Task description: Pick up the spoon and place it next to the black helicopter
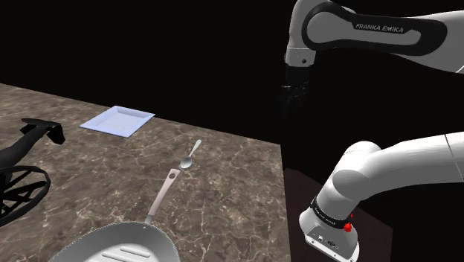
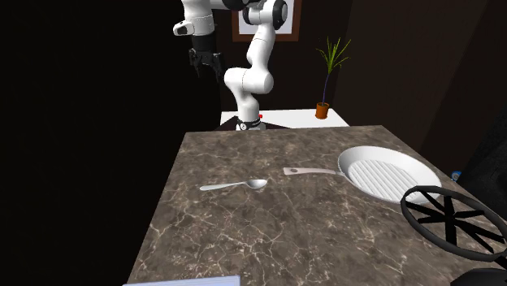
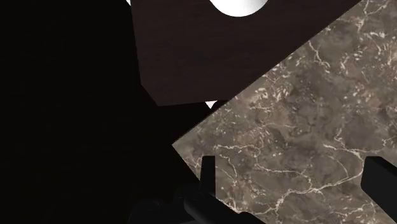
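You see the black two-finger gripper (image 3: 294, 184), fingers apart, above the brown veined marble tabletop (image 3: 305, 114); beyond its corner, a dark brown box (image 3: 191, 51).

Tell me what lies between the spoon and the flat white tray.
Nothing: in the shoulder view, only bare marbled tabletop separates the spoon from the tray.

One text can be read: the words "FRANKA EMIKA", in pale capital letters, on the white upper link of the arm (image 1: 379, 28) in the shoulder view. On the dark band (image 1: 327, 214) near the base of this arm there is also some small pale writing, but it is too small to read.
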`<move>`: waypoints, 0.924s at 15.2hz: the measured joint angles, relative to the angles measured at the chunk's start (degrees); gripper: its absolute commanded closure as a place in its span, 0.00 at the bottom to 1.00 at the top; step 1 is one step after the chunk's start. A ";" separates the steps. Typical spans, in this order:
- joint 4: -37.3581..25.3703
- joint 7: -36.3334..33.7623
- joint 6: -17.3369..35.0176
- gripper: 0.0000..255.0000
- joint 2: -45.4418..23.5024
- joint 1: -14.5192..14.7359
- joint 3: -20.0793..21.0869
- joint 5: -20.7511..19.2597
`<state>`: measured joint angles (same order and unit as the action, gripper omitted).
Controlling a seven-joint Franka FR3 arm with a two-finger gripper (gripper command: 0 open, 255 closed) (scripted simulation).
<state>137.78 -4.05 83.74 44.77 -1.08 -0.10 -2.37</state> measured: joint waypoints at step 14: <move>4.66 -25.88 19.72 0.00 -11.12 -0.47 11.74 14.40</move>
<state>142.44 -29.92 103.47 33.65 -1.56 11.64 12.03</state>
